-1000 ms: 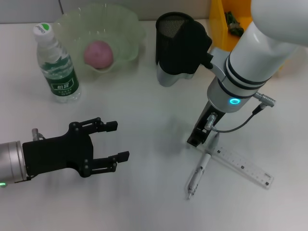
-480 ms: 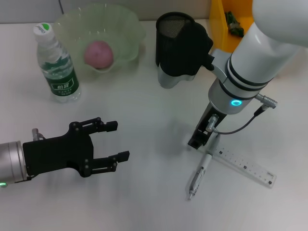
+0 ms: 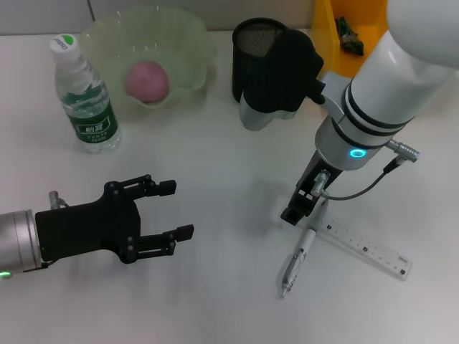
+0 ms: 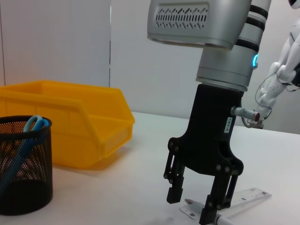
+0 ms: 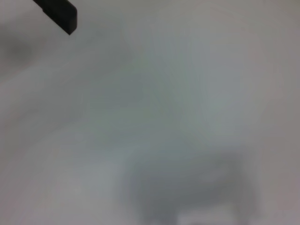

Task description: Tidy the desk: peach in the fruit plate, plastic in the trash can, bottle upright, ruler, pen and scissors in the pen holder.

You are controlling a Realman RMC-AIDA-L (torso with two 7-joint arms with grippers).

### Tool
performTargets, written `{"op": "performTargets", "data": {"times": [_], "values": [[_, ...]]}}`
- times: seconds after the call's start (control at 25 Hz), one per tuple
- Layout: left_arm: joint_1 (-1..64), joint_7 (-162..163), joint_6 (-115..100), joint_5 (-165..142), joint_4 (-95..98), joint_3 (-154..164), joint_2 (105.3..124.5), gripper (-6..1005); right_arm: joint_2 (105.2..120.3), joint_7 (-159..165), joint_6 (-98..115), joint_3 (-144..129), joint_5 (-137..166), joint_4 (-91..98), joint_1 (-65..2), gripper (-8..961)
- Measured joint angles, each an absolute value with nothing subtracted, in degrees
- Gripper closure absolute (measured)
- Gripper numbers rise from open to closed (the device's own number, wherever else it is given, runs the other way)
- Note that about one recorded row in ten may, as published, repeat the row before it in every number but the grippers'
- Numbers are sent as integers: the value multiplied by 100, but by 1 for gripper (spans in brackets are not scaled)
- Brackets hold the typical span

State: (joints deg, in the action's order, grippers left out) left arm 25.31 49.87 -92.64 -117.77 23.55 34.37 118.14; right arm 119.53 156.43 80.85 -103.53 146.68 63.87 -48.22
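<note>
My right gripper (image 3: 301, 208) is open and low over the table, at the upper end of a white pen (image 3: 295, 261). The pen lies beside a clear ruler (image 3: 369, 247). In the left wrist view the right gripper (image 4: 194, 206) has its fingers apart, one fingertip (image 4: 210, 214) down by the ruler (image 4: 234, 201). The black mesh pen holder (image 3: 257, 61) holds blue-handled scissors (image 4: 33, 126). The peach (image 3: 147, 79) lies in the green fruit plate (image 3: 193, 36). The bottle (image 3: 84, 97) stands upright. My left gripper (image 3: 176, 211) is open and empty at the front left.
A yellow bin (image 3: 333, 43) stands at the back right behind the right arm, with a small dark green item (image 3: 349, 36) in it. It also shows in the left wrist view (image 4: 70, 122), next to the pen holder (image 4: 21, 171).
My right arm has shifted slightly to the right and toward the front, staying low by the pen and ruler. The left arm has not moved.
</note>
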Motion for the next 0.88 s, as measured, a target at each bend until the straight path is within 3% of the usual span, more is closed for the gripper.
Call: {"op": "performTargets", "data": {"times": [0.12, 0.88], "values": [[2531, 4997, -9263, -11777, 2356, 3436, 11814, 222, 11952, 15690, 8095, -10353, 14669, 6376, -4822, 346], [2537, 5045, -9245, -11777, 2364, 3430, 11812, 222, 11946, 15875, 8113, -10353, 14855, 6407, -4688, 348]]}}
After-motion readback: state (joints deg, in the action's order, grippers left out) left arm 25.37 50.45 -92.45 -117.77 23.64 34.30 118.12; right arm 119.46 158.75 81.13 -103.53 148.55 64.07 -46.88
